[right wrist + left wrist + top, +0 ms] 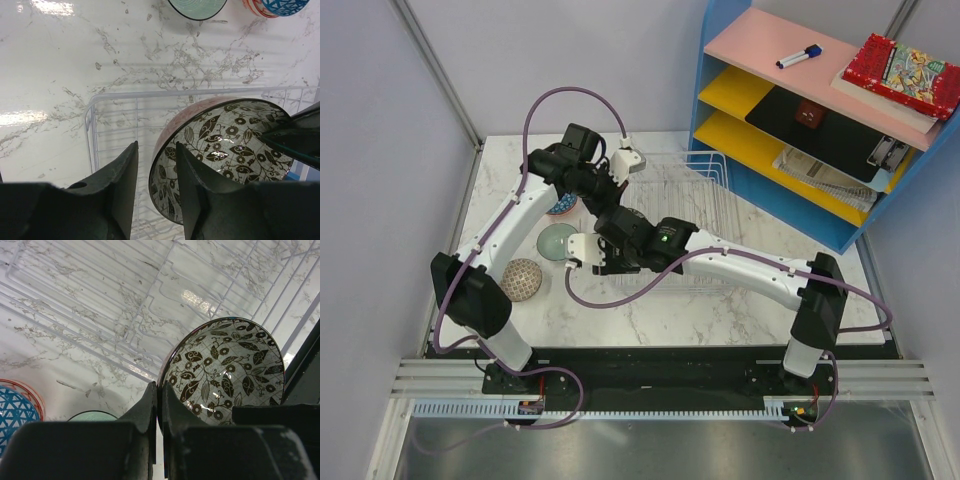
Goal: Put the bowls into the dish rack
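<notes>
Tabletop (720, 320) white marble, walls (380, 150) grey; left gripper (159, 390) pinches leafy bowl (225, 370); right gripper (156, 147) parted astride it

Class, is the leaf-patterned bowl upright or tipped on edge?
Tipped: the leaf-patterned bowl shows its inside sideways, rim pinched by the left end effector over the dish rack.

Glossy marble-look table (50, 75), thin white wire dish rack (150, 92) (glazed bowl (225, 135))

- right claw (588, 252) is at the left end of the wire rack (705, 195), left claw (612, 205) just behind it
- pale green bowl (557, 240) just left of the right claw
- blue bowl (563, 205) a bit beyond it, speckled bowl (521, 279) nearer-left
</notes>
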